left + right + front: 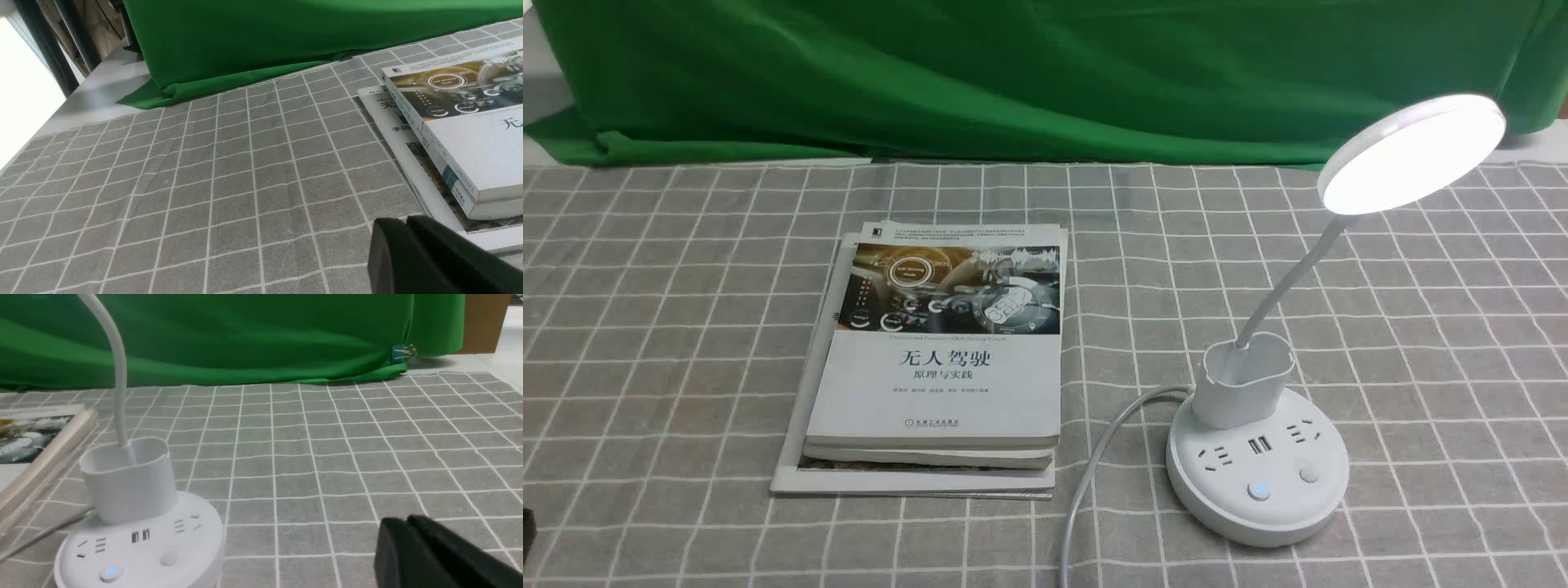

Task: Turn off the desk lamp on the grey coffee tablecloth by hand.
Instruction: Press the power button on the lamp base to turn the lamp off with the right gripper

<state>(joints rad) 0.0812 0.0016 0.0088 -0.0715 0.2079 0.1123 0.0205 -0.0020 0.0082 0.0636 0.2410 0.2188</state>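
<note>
Front view: nothing switched off yet

At the left, the left gripper (404,222) is held well above the grey-brown tablecloth with a thin white grid (229,183), its black jaws pressed together on nothing. A stack of white paperback books (939,367) is seen just beyond it, untouched. Further right, the white desk lamp with flat disc head, bendable neck and round socket base (1245,384) is stood on the same cloth. Its head (1413,151) is glowing, and a small blue-lit button (1258,490) is shown on the base beside a plain white button (1309,474). The right gripper (406,522) is likewise closed and empty, near the base but clear of it. The switch-off is judged not begun: the approach to the base and the press on a button are left.
</note>
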